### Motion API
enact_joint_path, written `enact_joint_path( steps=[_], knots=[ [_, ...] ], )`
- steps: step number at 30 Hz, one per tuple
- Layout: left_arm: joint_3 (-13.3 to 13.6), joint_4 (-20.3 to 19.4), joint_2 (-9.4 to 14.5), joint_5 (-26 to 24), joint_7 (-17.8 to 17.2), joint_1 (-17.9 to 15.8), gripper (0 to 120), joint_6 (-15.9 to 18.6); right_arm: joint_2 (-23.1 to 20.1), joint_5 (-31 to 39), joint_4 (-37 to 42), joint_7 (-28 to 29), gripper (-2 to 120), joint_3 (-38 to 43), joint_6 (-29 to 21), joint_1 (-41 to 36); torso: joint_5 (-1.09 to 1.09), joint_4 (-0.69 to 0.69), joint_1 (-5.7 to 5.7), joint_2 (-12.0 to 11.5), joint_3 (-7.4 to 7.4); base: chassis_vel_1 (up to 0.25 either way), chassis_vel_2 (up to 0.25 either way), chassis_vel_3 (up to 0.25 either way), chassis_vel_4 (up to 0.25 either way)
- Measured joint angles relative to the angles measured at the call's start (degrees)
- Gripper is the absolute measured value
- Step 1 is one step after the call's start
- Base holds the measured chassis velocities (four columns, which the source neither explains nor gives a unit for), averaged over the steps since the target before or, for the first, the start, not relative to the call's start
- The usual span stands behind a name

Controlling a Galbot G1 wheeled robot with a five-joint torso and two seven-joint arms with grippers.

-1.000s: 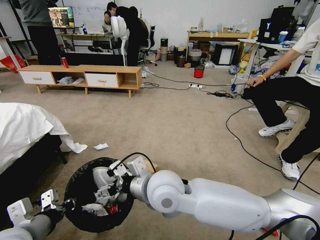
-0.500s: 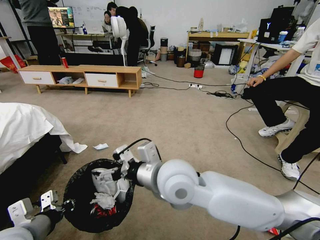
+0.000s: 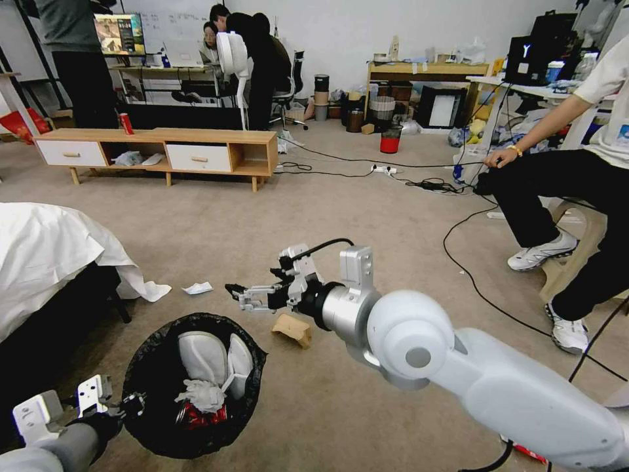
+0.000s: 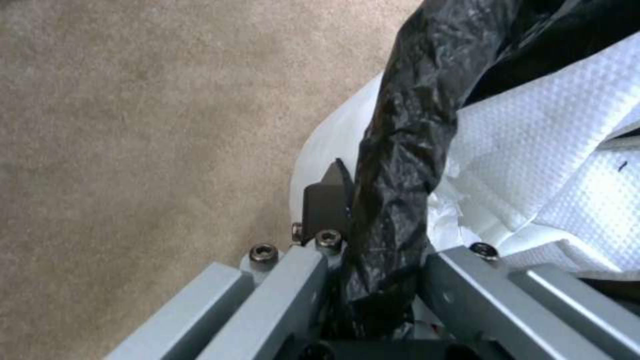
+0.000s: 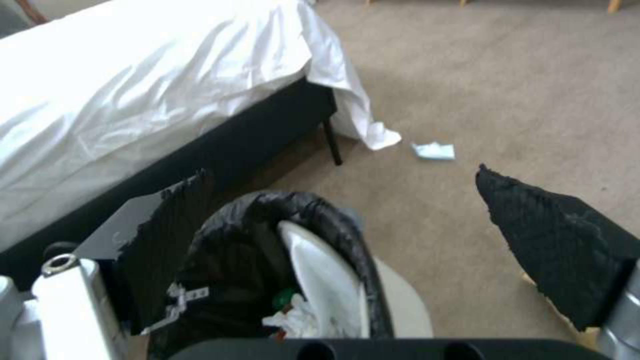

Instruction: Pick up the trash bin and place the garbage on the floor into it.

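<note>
The floor point(image 3: 367, 223), a beige-grey carpet crossed by black cables point(image 3: 472, 275), is seen across the whole head view. A bed draped in a white sheet point(image 3: 46, 255) stands at the robot's left, its sheet corner trailing onto the carpet.

The trash bin point(image 3: 157, 373), lined with a crinkly black bag, is held low at the robot's front left. The bin is gripped at its near rim by the left gripper point(image 3: 124, 405); in the left wrist view the left gripper point(image 4: 373, 280) is seen clamped on the bag-covered rim, one finger point(image 4: 327, 200) outside against the pale wall, the other inside. White tissues point(image 3: 200, 393), a crumpled red wrapper point(image 3: 203, 414) and a large white piece point(image 3: 209, 357) are seen lying inside the bin; a green cap point(image 5: 283, 299) is glimpsed there in the right wrist view.

The right arm is extended across the front, with the right gripper point(image 3: 239, 296) above the carpet, just beyond the bin's far rim. Its jaws are seen spread apart in the right wrist view, with nothing between them.

A tan folded cardboard piece point(image 3: 293, 328) lies on the carpet just under and beside the right gripper, near the bin but not touching it. A white paper scrap point(image 3: 198, 288) lies farther off, near the sheet corner.
</note>
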Motion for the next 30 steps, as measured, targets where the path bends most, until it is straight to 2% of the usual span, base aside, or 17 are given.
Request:
enact_joint_path(
  steps=[8, 10, 11, 14, 15, 16, 17, 18, 20, 23, 24, 30],
  knots=[
    [-0.15, -0.32, -0.70, 0.73, 0.50, 0.50, 0, 0.00, -0.04, -1.04, 0.76, 0.32, 100, 0.69, 1.16, -0.78, -0.02, 0.02, 0.00, 0.00, 0.00, 0.000, 0.000, 0.000, 0.000],
    [-0.25, -0.24, -1.25, 1.47, 1.02, 0.33, 0, 0.00, -4.00, -4.12, 1.23, -1.76, 100, 7.65, 3.76, -6.03, 0.00, 0.00, 0.00, -0.01, 0.00, 0.000, 0.000, 0.000, 0.000],
    [-0.25, -0.24, -1.25, 1.47, 1.02, 0.33, 0, 0.00, -4.00, -4.12, 1.23, -1.76, 100, 7.65, 3.76, -6.03, 0.00, 0.00, 0.00, -0.01, 0.00, 0.000, 0.000, 0.000, 0.000],
    [-0.45, -0.43, -2.01, 2.56, 1.63, 0.22, 0, 0.00, -9.49, -12.24, 0.45, -6.74, 100, 18.10, 9.95, -14.32, 0.00, -0.02, 0.00, -0.01, -0.01, 0.000, 0.000, 0.000, 0.000],
    [-0.45, -0.43, -2.01, 2.56, 1.63, 0.22, 0, 0.00, -9.49, -12.24, 0.45, -6.74, 100, 18.10, 9.95, -14.32, 0.00, -0.02, 0.00, -0.01, -0.01, 0.000, 0.000, 0.000, 0.000],
    [-0.51, -0.64, -2.27, 3.05, 1.88, 0.22, 0, 0.00, -11.31, -15.19, 0.10, -8.10, 100, 21.45, 13.21, -17.21, 0.02, -0.03, 0.01, -0.01, 0.00, 0.000, 0.000, 0.000, 0.000],
    [-0.51, -0.64, -2.27, 3.05, 1.88, 0.22, 0, 0.00, -11.31, -15.19, 0.10, -8.10, 100, 21.45, 13.21, -17.21, 0.02, -0.03, 0.01, -0.01, 0.00, 0.000, 0.000, 0.000, 0.000],
    [-0.56, -0.84, -2.59, 3.63, 2.14, 0.23, 0, 0.00, -13.26, -19.57, -0.64, -10.14, 100, 25.47, 17.28, -20.29, 0.02, -0.03, 0.00, -0.01, 0.00, 0.000, 0.000, 0.000, 0.000],
    [-0.70, -1.28, -3.09, 4.33, 2.49, 0.40, 0, 0.00, -15.41, -25.69, -2.19, -12.85, 100, 31.70, 22.16, -25.77, 0.01, -0.03, 0.00, -0.01, 0.00, 0.000, 0.000, 0.000, 0.000],
    [-0.94, -1.60, -3.39, 4.56, 2.64, 0.70, 0, 0.00, -15.98, -27.49, -2.74, -13.44, 100, 35.56, 23.43, -28.48, 0.03, -0.03, 0.01, -0.01, 0.00, 0.000, 0.000, 0.000, 0.000],
    [-1.24, -2.01, -3.94, 5.17, 2.82, 1.34, 0, 0.00, -16.15, -29.62, -3.76, -13.65, 100, 41.42, 24.43, -32.00, 0.00, -0.01, 0.00, -0.01, 0.00, 0.000, 0.000, 0.000, 0.000],
    [-1.75, -2.35, -4.75, 5.97, 3.11, 1.98, 0, 0.01, -16.35, -34.99, -5.90, -13.86, 100, 50.88, 26.07, -38.46, 0.01, 0.00, 0.00, -0.01, 0.00, 0.000, 0.000, 0.000, 0.000]
  ],
)
